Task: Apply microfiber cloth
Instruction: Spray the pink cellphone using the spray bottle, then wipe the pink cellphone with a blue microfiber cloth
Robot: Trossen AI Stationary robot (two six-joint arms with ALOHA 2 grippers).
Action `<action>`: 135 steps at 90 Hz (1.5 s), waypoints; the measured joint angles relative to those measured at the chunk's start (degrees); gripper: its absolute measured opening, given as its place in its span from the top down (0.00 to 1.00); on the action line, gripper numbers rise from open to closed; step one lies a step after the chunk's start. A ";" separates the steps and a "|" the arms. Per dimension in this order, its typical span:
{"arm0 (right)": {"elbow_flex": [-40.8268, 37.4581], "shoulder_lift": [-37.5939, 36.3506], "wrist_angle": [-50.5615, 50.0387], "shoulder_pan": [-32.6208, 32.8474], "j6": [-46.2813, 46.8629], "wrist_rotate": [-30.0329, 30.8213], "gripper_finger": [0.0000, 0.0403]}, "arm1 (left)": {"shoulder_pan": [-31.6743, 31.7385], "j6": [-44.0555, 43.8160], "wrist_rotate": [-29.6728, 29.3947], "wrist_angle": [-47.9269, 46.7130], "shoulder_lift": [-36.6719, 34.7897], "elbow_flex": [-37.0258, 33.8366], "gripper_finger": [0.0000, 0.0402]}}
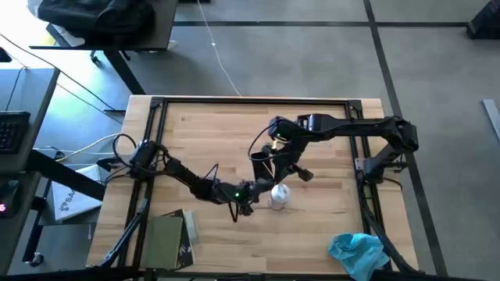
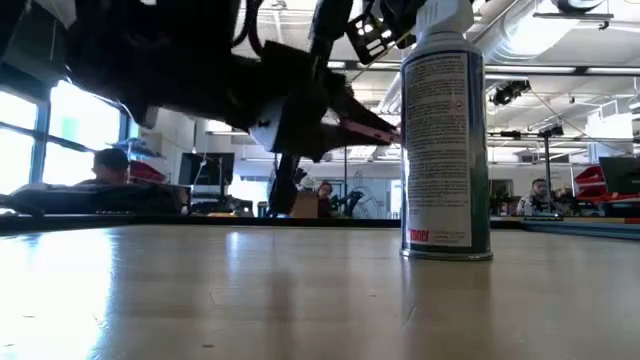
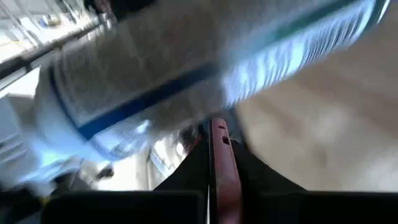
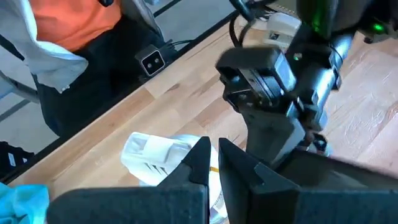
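Near the middle of your table [image 1: 195, 133], just toward the front edge, a spray can [image 1: 280, 195] stands upright on the wood, and your two grippers meet around it. Seen from table height, the can [image 2: 445, 140] has a white body with dense small print on the label, a dark green band at one side and a red word near its base that ends "ner"; the rest is too small to read. Your left gripper [image 1: 251, 197] comes in low from the left side and sits right beside the can; in its wrist view the fingers [image 3: 217, 162] lie pressed together, one of them showing red, with the can's label [image 3: 186, 68] blurred just ahead. Your right gripper [image 1: 293, 170] hangs just behind the can, and in its wrist view the fingers [image 4: 202, 158] stand almost together with only a thin slit between them, nothing pinched, above the can's white top [image 4: 155, 155]. The microfiber cloth [image 1: 358, 251] lies crumpled at the front right corner of the table, well apart from both grippers. A dark green box [image 1: 166, 238] lies near the front left corner.
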 joint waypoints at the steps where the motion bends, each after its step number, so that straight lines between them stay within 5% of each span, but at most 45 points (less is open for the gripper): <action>1: 0.00 0.01 0.00 -0.01 0.03 0.02 1.00 | 0.16 -0.10 0.68 -0.22 0.00 -0.09 0.97; 43: 0.00 0.04 0.81 -0.04 2.06 2.60 1.00 | 4.48 8.78 -1.86 11.14 0.00 -0.32 0.97; 65: 0.00 0.02 1.67 0.11 2.16 3.08 1.00 | 7.54 0.91 0.81 10.76 0.00 -0.32 0.97; 85: -0.04 -3.56 2.73 1.93 3.76 9.47 1.00 | 7.15 -13.02 4.23 12.84 0.00 0.83 0.97; 96: -0.04 -6.97 3.12 4.02 6.65 14.71 1.00 | 7.34 -24.54 -3.03 18.22 0.00 0.90 0.97; 115: -0.02 -11.46 1.20 10.65 16.49 26.92 1.00 | 6.78 -25.70 -23.90 24.86 0.00 -3.09 0.97; 135: 0.00 -13.00 -5.02 19.09 30.10 36.12 1.00 | 1.28 -36.32 -32.44 32.36 0.00 -5.67 0.97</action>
